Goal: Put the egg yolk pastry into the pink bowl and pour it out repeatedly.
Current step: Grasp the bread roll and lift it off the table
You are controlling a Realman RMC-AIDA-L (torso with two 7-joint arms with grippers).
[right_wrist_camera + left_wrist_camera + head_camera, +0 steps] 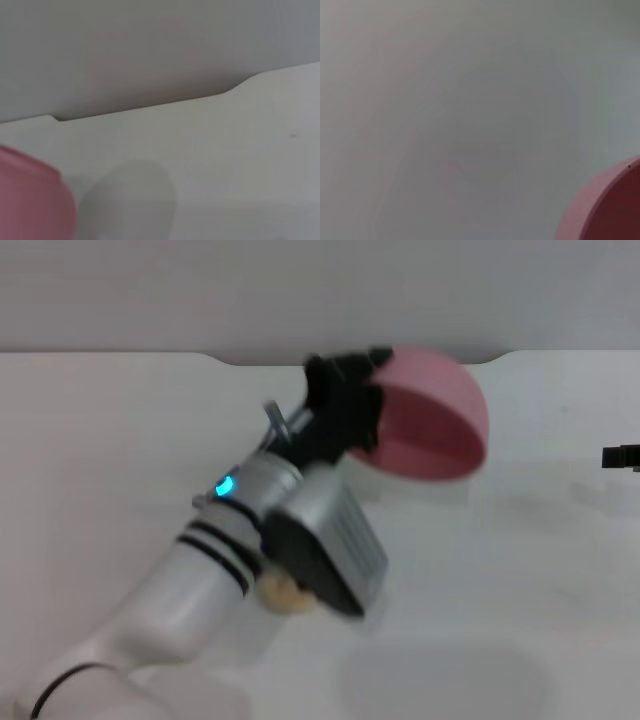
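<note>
Pink bowl point(435, 425) tipped at table's point(520, 570) rear; egg yolk pastry point(283, 593) apparently nearer, leftward.

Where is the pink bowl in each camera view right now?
Head view: the pink bowl is upper centre, tipped on its side, held up at the left gripper.
Left wrist view: only its rim shows, in the lower right corner.
Right wrist view: its side fills the lower left corner.
Shared landmark: the white table.

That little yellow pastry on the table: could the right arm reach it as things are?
Probably not easily. The egg yolk pastry lies on the white table tucked under the left arm, whose left gripper holds the tilted pink bowl. The right gripper sits far off at the table's right edge.
</note>
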